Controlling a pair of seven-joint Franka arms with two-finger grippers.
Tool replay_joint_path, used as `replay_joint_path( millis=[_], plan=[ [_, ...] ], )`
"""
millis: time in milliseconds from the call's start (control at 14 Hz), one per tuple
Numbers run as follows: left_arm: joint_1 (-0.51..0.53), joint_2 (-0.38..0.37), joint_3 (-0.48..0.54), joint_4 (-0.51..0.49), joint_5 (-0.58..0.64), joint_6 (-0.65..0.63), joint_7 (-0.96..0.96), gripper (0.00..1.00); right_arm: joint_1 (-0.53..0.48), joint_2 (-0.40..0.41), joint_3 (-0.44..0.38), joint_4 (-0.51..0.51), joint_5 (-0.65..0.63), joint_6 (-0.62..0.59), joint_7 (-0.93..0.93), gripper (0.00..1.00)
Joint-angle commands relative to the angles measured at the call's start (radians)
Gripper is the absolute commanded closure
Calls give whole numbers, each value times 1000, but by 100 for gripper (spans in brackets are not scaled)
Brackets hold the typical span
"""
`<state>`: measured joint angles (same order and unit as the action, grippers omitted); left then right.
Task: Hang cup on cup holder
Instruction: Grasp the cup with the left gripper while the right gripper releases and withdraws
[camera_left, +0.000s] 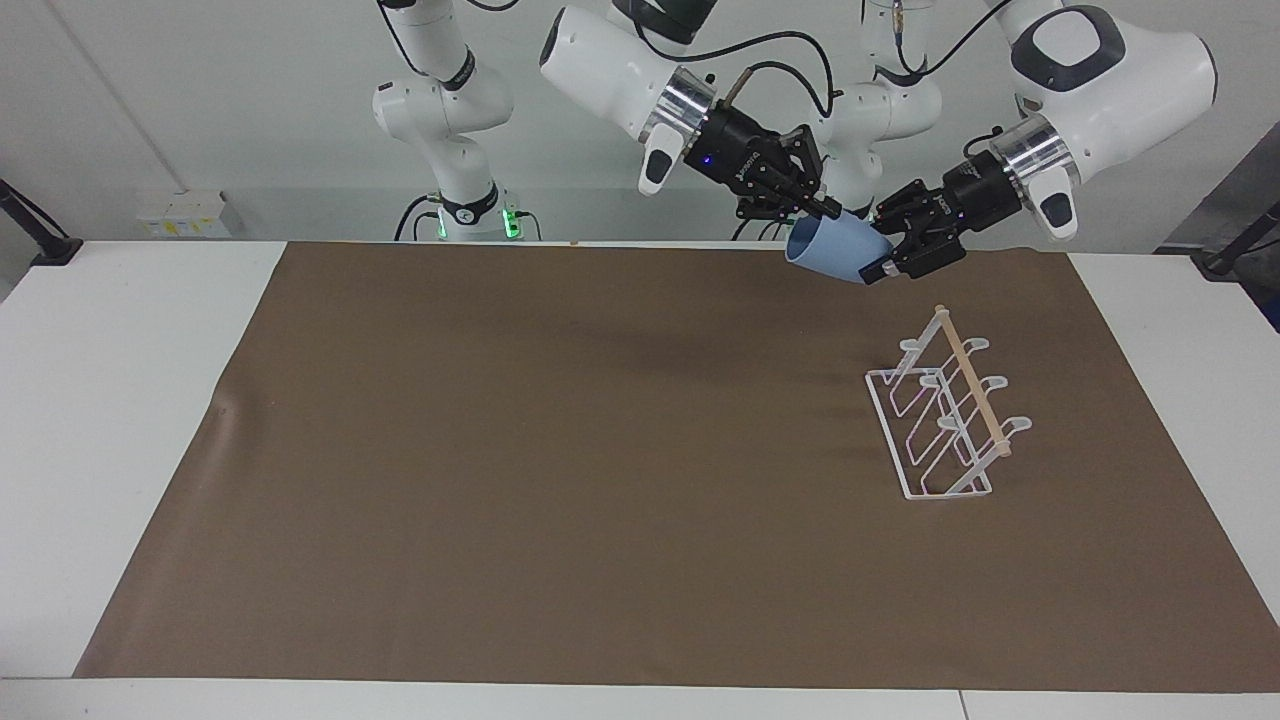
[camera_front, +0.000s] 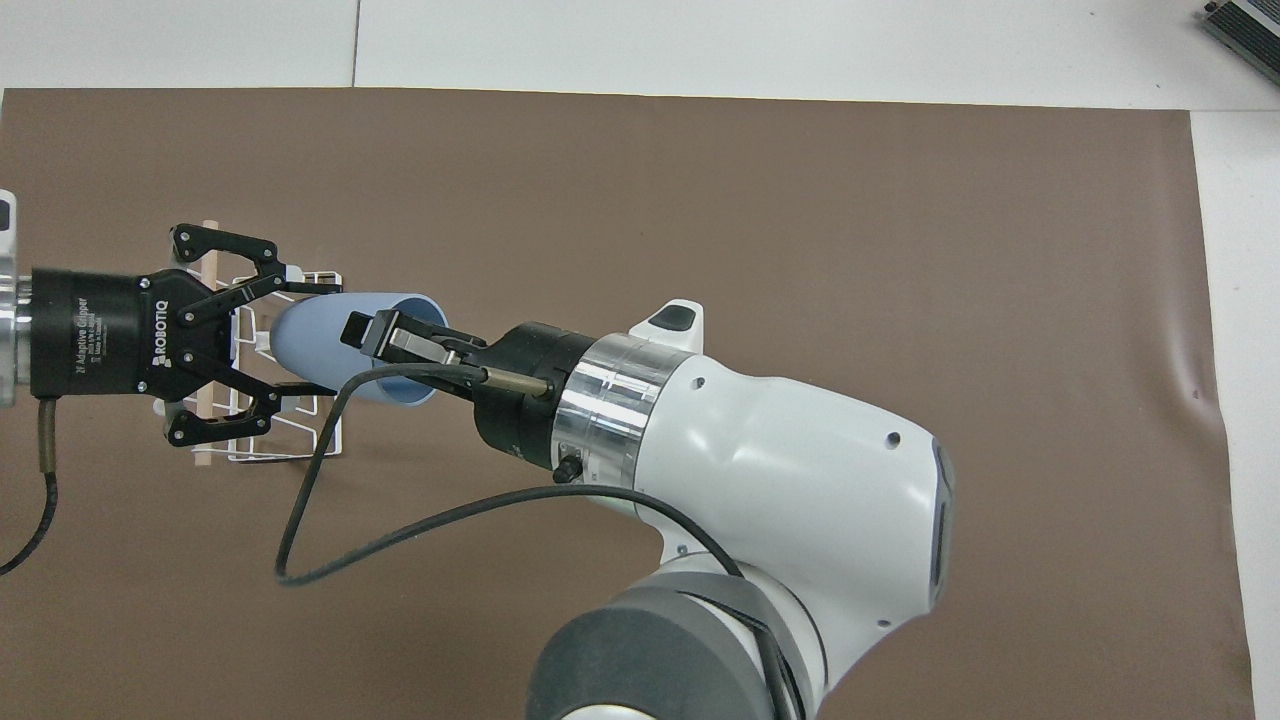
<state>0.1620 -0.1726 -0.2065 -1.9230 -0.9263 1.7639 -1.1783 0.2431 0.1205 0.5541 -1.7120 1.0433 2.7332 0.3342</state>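
Observation:
The light blue cup lies on its side in the air, over the mat beside the cup holder. My left gripper is shut on the cup's tapered base, one finger on each side. My right gripper is shut on the cup's rim, one finger inside the mouth. The white wire cup holder, with its wooden dowel, stands bare on the mat toward the left arm's end. In the overhead view the left gripper covers much of it.
A brown mat covers most of the white table. The right arm's black cable hangs in a loop above the mat beside the holder. The right arm's bulk hides the mat near the robots.

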Motion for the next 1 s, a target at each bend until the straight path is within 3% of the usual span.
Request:
replay_joint_path(
  millis=[0, 71, 214, 429, 571, 786, 929],
  plan=[
    [-9, -30, 7, -27, 12, 5, 8, 100, -5, -4, 4, -8, 29, 17, 74, 34],
    [-9, -28, 7, -25, 18, 8, 9, 100, -7, -4, 4, -8, 29, 19, 101, 23],
    [-6, -19, 7, -2, 105, 9, 22, 100, -10, -4, 4, -8, 27, 16, 111, 15],
    [-12, -16, 4, 21, 257, 23, 20, 100, -13, -4, -2, -17, 3, 8, 98, 15],
    [-48, -5, -13, 48, 425, 54, 5, 100, -25, -8, -5, -37, -55, -3, 69, 15],
    [-139, 1, -17, 35, 711, 202, -96, 100, -88, -12, -5, -40, -314, -149, 4, 15],
    [-153, 7, -17, 29, 854, 235, -99, 100, -126, -12, -3, -34, -493, -248, -68, 15]
  ],
)
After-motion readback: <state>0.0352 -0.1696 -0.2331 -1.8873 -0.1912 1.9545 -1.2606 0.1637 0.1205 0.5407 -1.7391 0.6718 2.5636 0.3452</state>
